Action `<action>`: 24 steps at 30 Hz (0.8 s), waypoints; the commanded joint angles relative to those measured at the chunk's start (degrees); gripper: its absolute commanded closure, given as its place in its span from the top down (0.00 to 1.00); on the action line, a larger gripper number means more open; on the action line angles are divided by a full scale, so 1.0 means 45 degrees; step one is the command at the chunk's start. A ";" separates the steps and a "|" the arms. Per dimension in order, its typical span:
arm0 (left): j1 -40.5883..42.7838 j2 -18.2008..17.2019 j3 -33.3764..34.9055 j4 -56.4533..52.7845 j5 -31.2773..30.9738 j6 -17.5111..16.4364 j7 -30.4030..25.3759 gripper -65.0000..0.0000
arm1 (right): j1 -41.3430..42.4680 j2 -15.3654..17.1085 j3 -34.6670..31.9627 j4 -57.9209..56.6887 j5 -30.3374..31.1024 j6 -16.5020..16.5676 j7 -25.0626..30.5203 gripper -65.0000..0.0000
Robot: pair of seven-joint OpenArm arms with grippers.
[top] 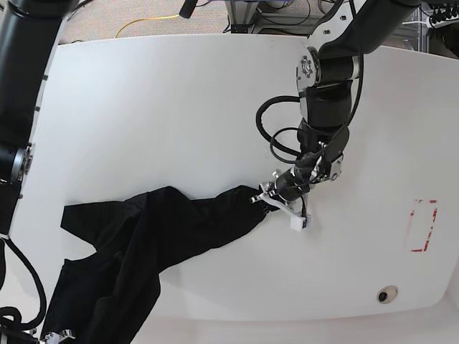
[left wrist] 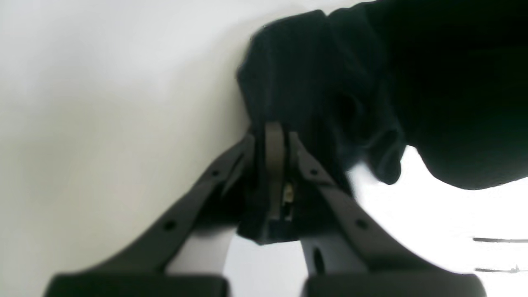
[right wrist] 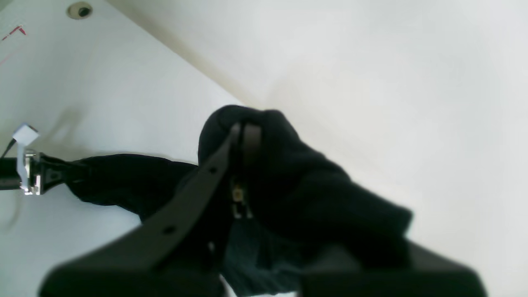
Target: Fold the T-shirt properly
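Note:
The black T-shirt (top: 143, 236) lies stretched and bunched across the front left of the white table (top: 179, 107). My left gripper (top: 264, 198) is shut on its right end, low over the table. In the left wrist view the fingers (left wrist: 274, 142) pinch a wad of the black fabric (left wrist: 412, 62). My right gripper (top: 59, 335) sits at the bottom left edge, on the shirt's lower end. In the right wrist view it (right wrist: 245, 128) is shut on a lifted fold of the shirt (right wrist: 309, 185), and the left gripper (right wrist: 33, 173) shows at the far left.
A red rectangle mark (top: 422, 226) and a round hole (top: 387, 294) are on the table's right side; the hole (right wrist: 79, 10) also shows in the right wrist view. Cables lie on the floor beyond the table's far edge (top: 150, 25).

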 commanded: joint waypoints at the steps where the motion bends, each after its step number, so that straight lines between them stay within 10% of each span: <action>1: -0.0263 -0.0795 -0.0050 0.1248 -0.0469 0.0178 0.0233 0.00 | 0.0553 0.0410 0.0128 0.0109 0.0013 -0.0076 0.0557 0.00; 24: 0.1359 -0.5875 -0.1222 1.2052 -0.4122 0.0100 0.3905 0.00 | 0.0553 0.0546 0.0070 -0.0165 -0.0729 -0.0135 0.1202 0.00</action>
